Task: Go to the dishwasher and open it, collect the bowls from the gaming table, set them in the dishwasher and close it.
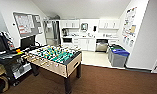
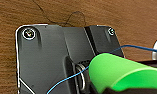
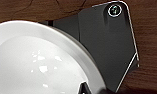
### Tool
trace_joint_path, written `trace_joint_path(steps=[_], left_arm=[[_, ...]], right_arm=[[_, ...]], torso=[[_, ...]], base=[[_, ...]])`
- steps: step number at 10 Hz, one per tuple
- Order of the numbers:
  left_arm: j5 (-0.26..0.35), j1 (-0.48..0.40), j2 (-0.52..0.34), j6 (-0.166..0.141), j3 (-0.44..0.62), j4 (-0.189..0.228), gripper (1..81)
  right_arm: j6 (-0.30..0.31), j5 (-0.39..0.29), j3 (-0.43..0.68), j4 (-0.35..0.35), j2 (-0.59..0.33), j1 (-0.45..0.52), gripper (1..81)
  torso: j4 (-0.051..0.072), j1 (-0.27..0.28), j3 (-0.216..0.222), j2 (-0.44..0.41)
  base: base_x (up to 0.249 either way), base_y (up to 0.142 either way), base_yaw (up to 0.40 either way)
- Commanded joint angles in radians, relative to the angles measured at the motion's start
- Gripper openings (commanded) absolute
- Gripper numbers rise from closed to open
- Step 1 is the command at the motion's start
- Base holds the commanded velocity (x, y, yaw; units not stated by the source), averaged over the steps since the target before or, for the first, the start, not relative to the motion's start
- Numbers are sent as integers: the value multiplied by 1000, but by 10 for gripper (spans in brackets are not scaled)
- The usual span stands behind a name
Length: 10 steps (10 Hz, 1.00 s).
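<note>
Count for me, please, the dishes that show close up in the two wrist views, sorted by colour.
Bright green bowl: 1
White dish: 1
Total: 2

brown carpeted floor (image 1: 106, 80) across the near room, pale tiled floor (image 1: 95, 58) beyond in the kitchen area. standing on the carpet: foosball table (image 1: 55, 60) with green field, dark legs down on the pile; a dark cart (image 1: 11, 65) just beside it. on the tile edge: grey bins (image 1: 118, 57) with blue and green lids. beneath the left end effector, brown wood-grain surface (image 2: 134, 17); same dark brown surface under the right end effector (image 3: 149, 22).
</note>
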Motion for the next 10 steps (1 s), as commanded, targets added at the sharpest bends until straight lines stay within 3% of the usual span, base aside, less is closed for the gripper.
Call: trace_joint_path(steps=[1,10], left_arm=[[26,-54,-15,2,10,12,10],[26,-54,-15,2,10,12,10]], right_arm=[[-2,-11,27,-14,25,55,10],[-1,-11,27,-12,23,56,10]], torso=[[0,0,0,0],[0,0,0,0]], base=[[122,-93,0],[122,-97,0]])
